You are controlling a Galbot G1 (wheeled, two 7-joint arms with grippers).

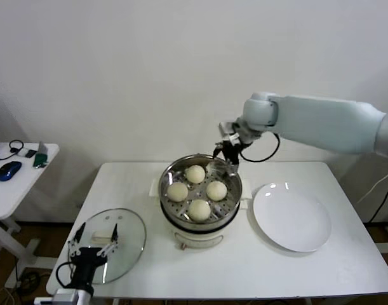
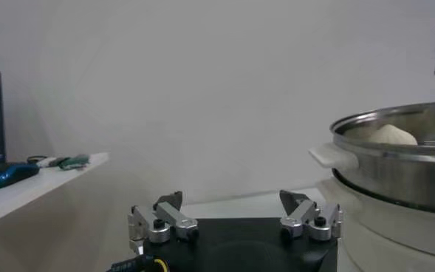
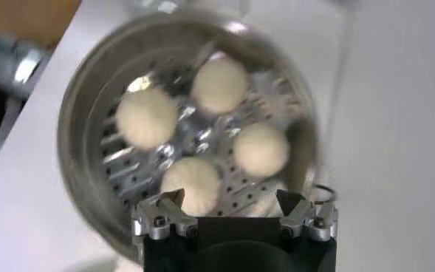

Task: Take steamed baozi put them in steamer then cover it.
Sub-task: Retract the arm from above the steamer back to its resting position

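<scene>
Lighting is bright, even and diffuse overhead; shadows under my steamer [image 1: 200, 184] are soft. Glare streaks the white plate [image 1: 291, 217] and the glass cover [image 1: 111, 244]. My right wrist view is blurred throughout; the left wrist's foreground is soft.

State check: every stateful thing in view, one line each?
Baozi: four, all in the steamer.
Steamer: uncovered, on its white pot base.
Lid: off, flat on the table left of the steamer.
Plate: empty, right of the steamer.
Right hand: open, empty, over the steamer's far rim.
Left hand: open, empty, over the lid.
</scene>
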